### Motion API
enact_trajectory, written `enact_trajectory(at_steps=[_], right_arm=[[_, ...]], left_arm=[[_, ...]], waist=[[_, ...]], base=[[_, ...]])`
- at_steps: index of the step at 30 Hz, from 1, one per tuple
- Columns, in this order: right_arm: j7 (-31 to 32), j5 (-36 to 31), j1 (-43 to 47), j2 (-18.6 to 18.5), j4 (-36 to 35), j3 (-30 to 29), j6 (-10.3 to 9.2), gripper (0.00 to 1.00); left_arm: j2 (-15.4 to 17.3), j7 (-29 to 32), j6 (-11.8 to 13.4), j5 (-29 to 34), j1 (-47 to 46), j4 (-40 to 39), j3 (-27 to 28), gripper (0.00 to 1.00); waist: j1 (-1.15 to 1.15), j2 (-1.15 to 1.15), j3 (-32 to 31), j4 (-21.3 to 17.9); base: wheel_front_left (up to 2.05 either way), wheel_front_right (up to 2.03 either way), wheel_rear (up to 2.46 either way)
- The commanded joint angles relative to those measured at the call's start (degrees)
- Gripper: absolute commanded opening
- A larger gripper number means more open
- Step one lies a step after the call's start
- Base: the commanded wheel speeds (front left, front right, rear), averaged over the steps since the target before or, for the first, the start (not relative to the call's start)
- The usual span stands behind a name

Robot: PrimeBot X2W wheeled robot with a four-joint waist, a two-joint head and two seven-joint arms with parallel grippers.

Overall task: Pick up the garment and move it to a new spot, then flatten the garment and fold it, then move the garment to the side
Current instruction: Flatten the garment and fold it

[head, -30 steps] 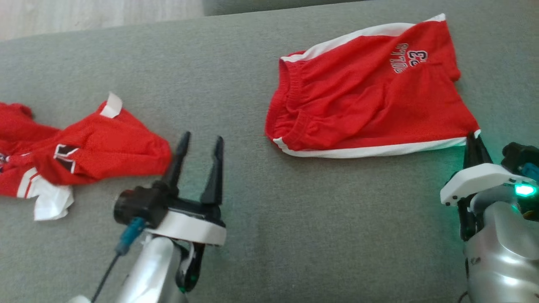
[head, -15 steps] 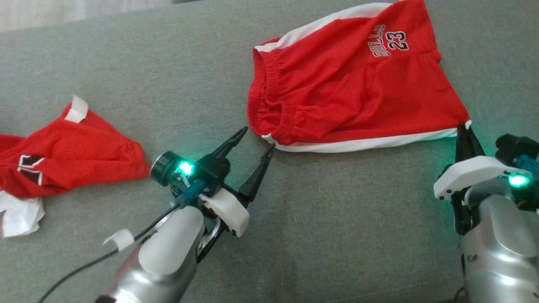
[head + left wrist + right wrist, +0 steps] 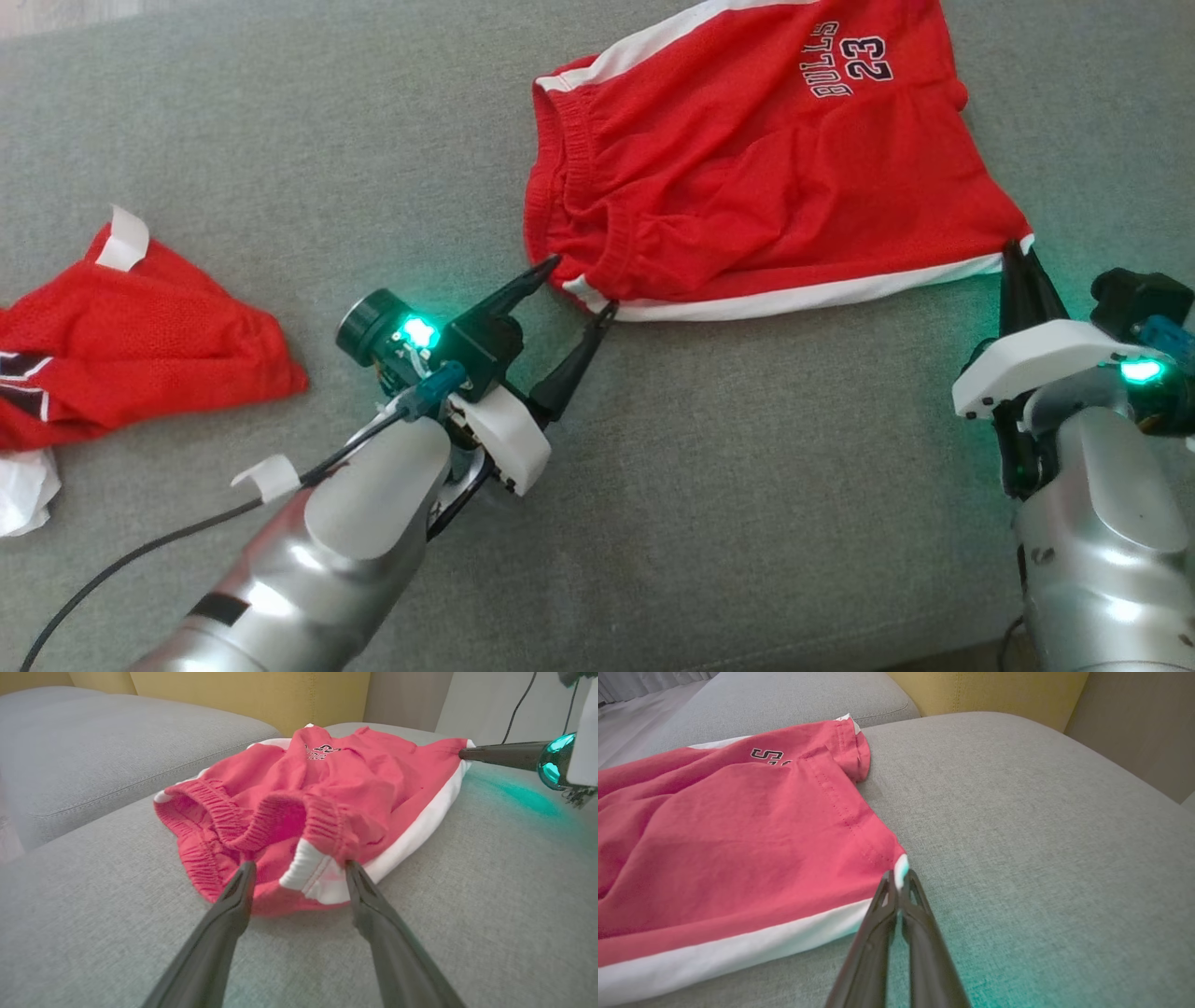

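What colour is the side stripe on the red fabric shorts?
White side stripe, clearest in right wrist view.

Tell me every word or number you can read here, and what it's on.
"BULLS": on the red fabric shorts with white side stripes, near a leg hem.
"23": right beside it, same shorts.
On the crumpled red garment with a black-and-white patch: nothing legible.
In the wrist views the shorts' print is blurred or partly folded away.

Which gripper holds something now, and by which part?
The right gripper pinches the red shorts at their white-trimmed hem corner. The left gripper stands open around the waistband end, holding nothing.
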Motion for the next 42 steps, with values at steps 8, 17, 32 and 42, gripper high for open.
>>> enact_trajectory(at_steps=[8, 17, 32, 42], right_arm=[[0.35, 0.50, -1.32, -0.14, -2.92, 2.06, -0.04, 0.00], [-0.66, 0.88, -1.11, -0.14, -7.16, 4.73, -0.04, 0.00], [3.04, 4.04, -7.57, -1.13, -20.34, 13.01, -0.04, 0.00], [5.34, 7.89, -11.49, -4.46, -26.14, 16.34, -0.04, 0.00]], left_arm=[[1.79, -0.63, 0.09, -3.70, -4.66, 0.32, -3.35, 0.00], [3.27, -2.26, 0.13, -8.42, -4.15, -1.59, -0.63, 0.00], [8.87, -0.52, 2.25, -14.35, -6.46, -13.22, 8.92, 0.00], [11.52, 0.32, 7.13, -15.76, -8.06, -21.41, 13.50, 0.00]], waist=[[-0.01, 0.00, 0.27, -0.28], [-0.01, 0.00, -2.66, 1.43], [-0.01, 0.00, -10.33, 2.74], [-0.01, 0.00, -15.17, 2.50]], base=[[0.00, 0.00, 0.00], [0.00, 0.00, 0.00], [0.00, 0.00, 0.00], [0.00, 0.00, 0.00]])
